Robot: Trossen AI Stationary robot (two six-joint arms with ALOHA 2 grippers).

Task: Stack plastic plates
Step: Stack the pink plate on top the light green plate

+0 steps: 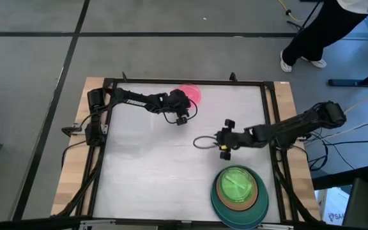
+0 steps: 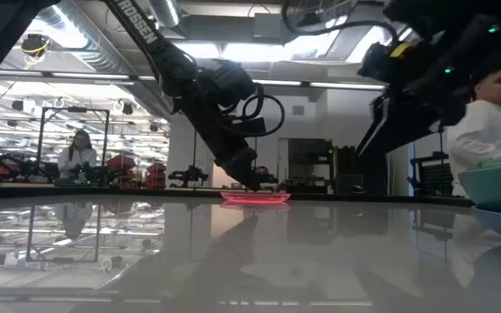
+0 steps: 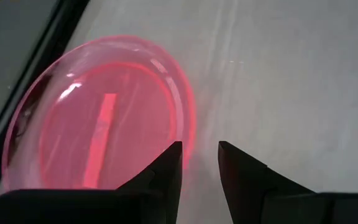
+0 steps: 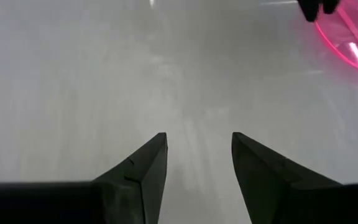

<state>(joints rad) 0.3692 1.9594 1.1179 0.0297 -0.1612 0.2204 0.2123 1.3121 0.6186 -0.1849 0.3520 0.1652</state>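
A small translucent pink plate [image 1: 194,93] [image 3: 98,118] lies flat on the table near its far edge; it also shows in the low view [image 2: 256,197]. My left gripper [image 1: 185,102] [image 3: 200,163] comes down at the plate's rim, open by a narrow gap. My right gripper [image 1: 220,138] [image 4: 199,155] hovers open over bare table at mid-right, away from any plate. At the near right stands a stack [image 1: 238,191]: a bright green plate [image 1: 237,182] on top, a brown-orange one [image 1: 220,193] beneath, and a dark teal one [image 1: 235,217] at the bottom. A black plate does not show. My left gripper comes at the pink plate's rim [image 3: 190,134] slanting down from above. One finger [image 3: 163,171] stands over the plate's inner side and the other finger [image 3: 244,177] outside it, over the table. I cannot tell whether either finger touches the plate, which lies flat.
A black frame [image 1: 184,83] runs around the white table top. The stack's edge shows at the right of the low view [image 2: 498,187]. A person stands beyond the table's far right corner [image 1: 312,38]; other people show in the room [image 2: 76,156]. Bare table lies at centre and left.
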